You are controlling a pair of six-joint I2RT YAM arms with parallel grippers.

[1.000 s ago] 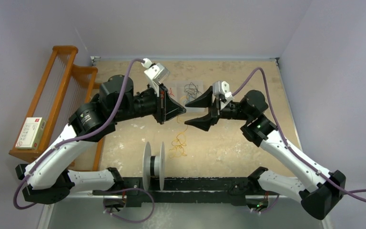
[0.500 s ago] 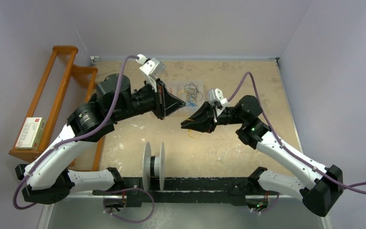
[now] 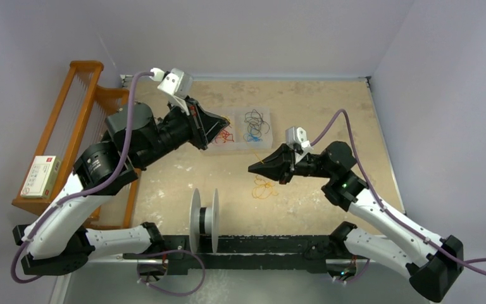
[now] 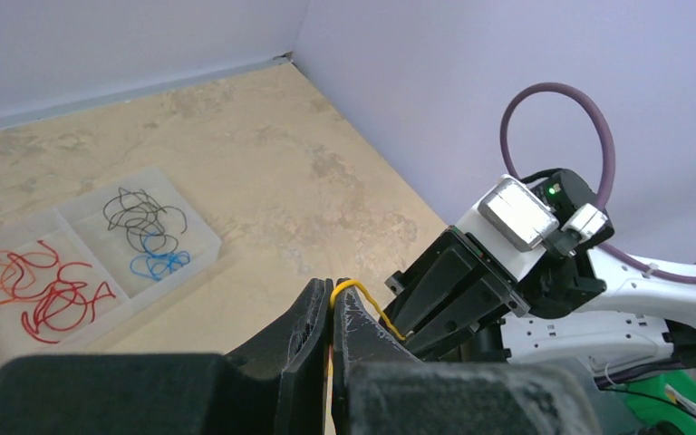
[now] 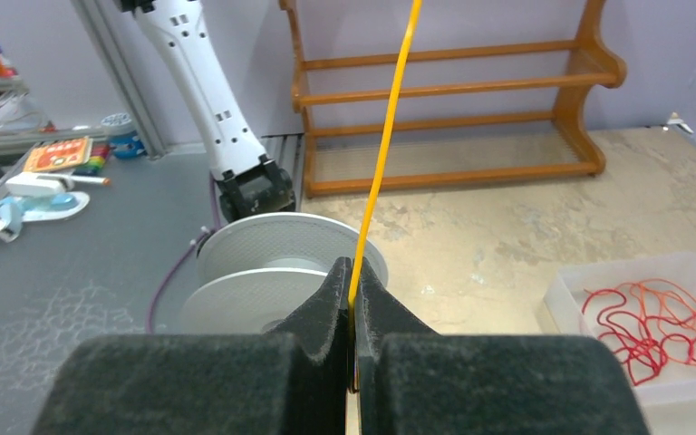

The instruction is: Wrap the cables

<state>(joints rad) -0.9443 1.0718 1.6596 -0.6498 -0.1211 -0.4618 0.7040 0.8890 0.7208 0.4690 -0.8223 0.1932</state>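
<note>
Your left gripper (image 4: 331, 288) and right gripper (image 5: 352, 269) are both pinched shut on a yellow cable (image 5: 385, 136). Spool (image 3: 204, 218) looks bare, so no wrapping yet, and more cables (image 3: 264, 188) wait nearby.

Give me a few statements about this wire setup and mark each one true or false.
1. The left gripper and the right gripper each pinch a yellow cable. True.
2. The white spool lies flat on one disc. False: it stands on its rims.
3. The red wires lie in a clear tray. True.
4. The black and blue wires share the red wires' compartment. False: they lie in the compartment beside it.
5. The wooden rack stands on the robot's right. False: it is on the left.
</note>
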